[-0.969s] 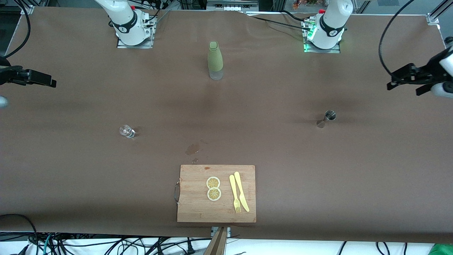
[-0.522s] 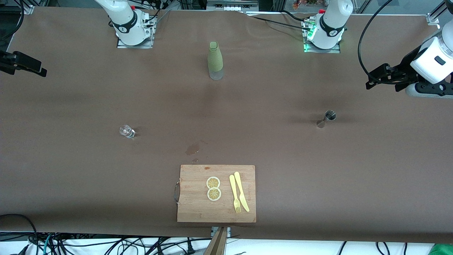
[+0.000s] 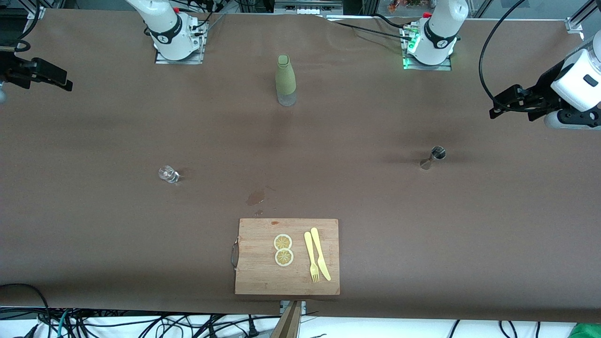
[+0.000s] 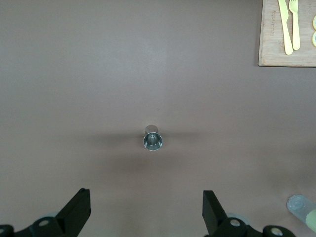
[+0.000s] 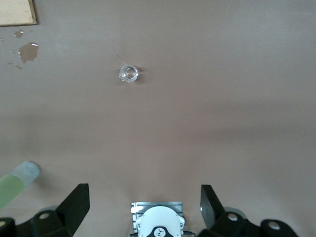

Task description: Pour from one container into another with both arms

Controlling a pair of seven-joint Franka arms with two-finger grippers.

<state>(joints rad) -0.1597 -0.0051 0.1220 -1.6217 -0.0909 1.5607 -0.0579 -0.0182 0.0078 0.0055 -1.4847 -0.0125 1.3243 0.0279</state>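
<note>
Both the left gripper (image 3: 498, 102) at the frame's right edge and the right gripper (image 3: 56, 80) at upper left hang wide open, empty; metal cup (image 3: 437, 153) and small glass (image 3: 167, 173) stand apart, fitting before or after pouring

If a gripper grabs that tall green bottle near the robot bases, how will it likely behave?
The green bottle stands tall on a narrow base, so a sideways push would probably tip it. Its sleeve looks matte, likely giving fair grip. The clear bottom suggests glass, possibly fragile and heavy.
</note>
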